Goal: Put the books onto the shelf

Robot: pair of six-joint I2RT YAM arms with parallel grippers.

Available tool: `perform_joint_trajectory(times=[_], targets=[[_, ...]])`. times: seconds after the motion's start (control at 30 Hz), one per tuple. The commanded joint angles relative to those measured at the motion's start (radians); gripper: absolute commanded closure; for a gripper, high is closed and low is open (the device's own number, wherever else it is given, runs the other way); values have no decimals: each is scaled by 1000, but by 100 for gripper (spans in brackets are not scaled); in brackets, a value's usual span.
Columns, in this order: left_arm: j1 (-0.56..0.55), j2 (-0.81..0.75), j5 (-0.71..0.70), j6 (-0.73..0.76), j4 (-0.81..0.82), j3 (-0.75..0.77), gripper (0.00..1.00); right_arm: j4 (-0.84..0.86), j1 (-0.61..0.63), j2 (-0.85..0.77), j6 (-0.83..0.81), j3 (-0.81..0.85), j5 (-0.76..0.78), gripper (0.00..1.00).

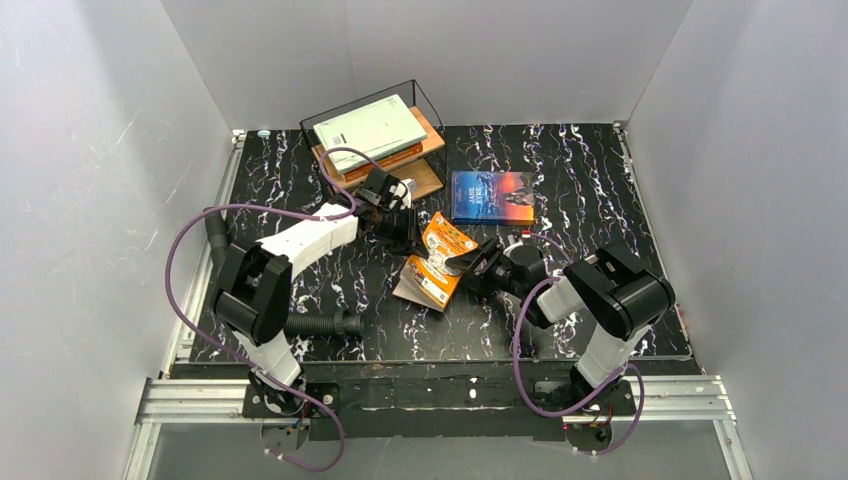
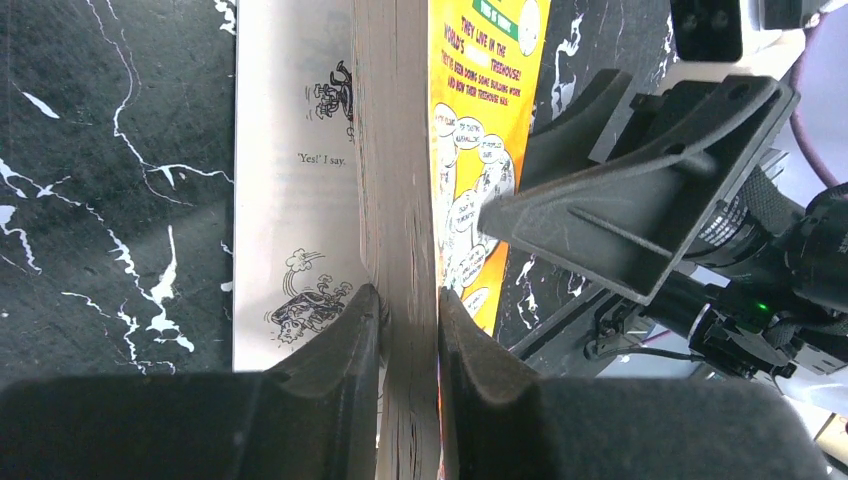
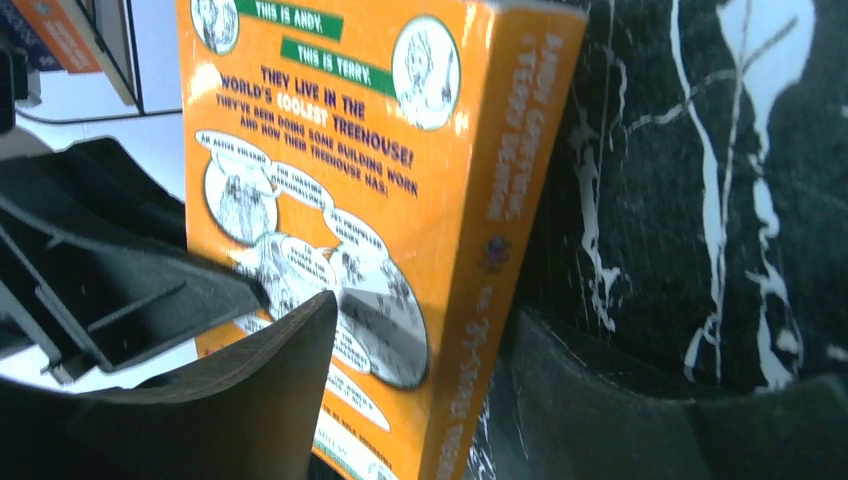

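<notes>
1. The shelf [image 1: 428,182] stands at the far edge of the black marbled worktop [image 1: 610,210], left of its middle.
2. A pale grey-green book [image 1: 368,128] lies flat on the shelf's upper board, with the reddish edge of at least 1 more book showing under it.
3. A blue book [image 1: 492,196] with an orange sunset lies flat on the worktop just to the right of the shelf, apart from both arms.
4. The orange book [image 1: 437,258] is in front of the shelf, nearer the arm bases, tilted and partly fanned open between the 2 arms.
5. The left end effector [image 2: 408,310] reaches in from the shelf side. Its fingers [image 2: 340,340] are pinched tight on the book's block of pages, with a loose printed page on one side and the orange cover on the other.
6. The right end effector [image 3: 425,330] meets the book from the side away from the shelf. Its jaws stand wide, straddling the spine edge, with 1 finger across the orange back cover. Whether they press on the book cannot be told.
</notes>
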Motion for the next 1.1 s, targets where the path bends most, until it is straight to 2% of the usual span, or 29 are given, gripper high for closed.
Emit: perform_joint_trajectory(times=[0.0, 0.13, 0.37, 0.6, 0.73, 0.93, 1.07], targets=[[5, -24, 44, 4, -71, 21, 100, 195, 4, 2, 13, -71, -38, 31], [5, 3, 85, -2, -60, 10, 100, 308, 4, -17, 7, -129, -56, 35], [5, 33, 100, 4, -65, 1, 100, 467, 4, 12, 23, -99, -111, 37], [3, 44, 139, 8, -55, -2, 100, 451, 4, 73, 4, -12, -121, 37], [3, 58, 163, -6, -52, 1, 100, 553, 4, 144, 52, 43, -117, 37], [3, 48, 169, -1, -50, -12, 100, 554, 4, 114, 29, 51, -123, 38], [2, 49, 160, 37, -102, 6, 100, 555, 4, 44, -3, 26, -111, 44]])
